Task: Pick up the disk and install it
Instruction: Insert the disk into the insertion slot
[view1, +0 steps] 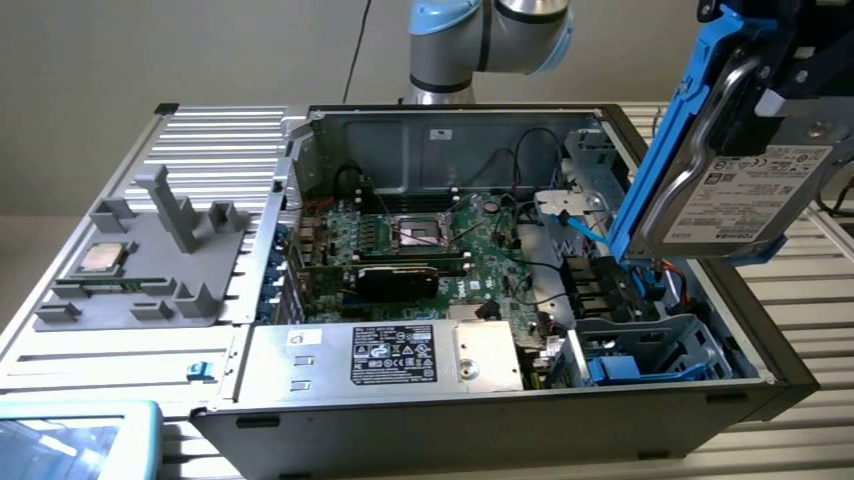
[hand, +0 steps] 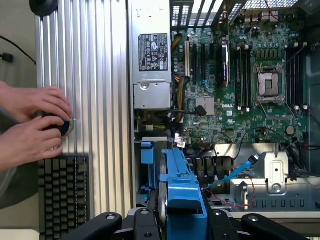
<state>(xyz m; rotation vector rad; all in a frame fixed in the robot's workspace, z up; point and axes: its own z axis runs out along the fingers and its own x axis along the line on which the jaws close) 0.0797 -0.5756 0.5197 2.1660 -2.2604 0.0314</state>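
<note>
Ribbed metal forms the surface (view1: 214, 140) in the exterior view, and on it lies one open computer case (view1: 534, 125) with its main board (view1: 441, 250) exposed. One robot arm (view1: 494, 30) stands behind the case. The disk (view1: 741, 195) hangs in the air at the exterior view's right, tilted on edge in its blue frame, above the case's drive cage (view1: 667, 350) and clear of it. The jaws are closed on the disk's upper end. We judge the pick-up done and the install not yet done, since the disk sits in no bay. We count one disk, one silver power box (view1: 387, 355) with a black label, and one grey holder (view1: 160, 230) at the exterior view's left, carrying one small chip (view1: 104, 258).

From the wrist view we look down past the disk (hand: 182, 200) – its blue frame is clamped between the two black jaws, one on each side. Beyond it lie the main board (hand: 235, 100), the power box (hand: 152, 65) and one thin blue cable (hand: 235, 172). Beside the case, two hands (hand: 37, 100) of a person rest on a round dark knob, just beside one black keyboard (hand: 62, 195).
</note>
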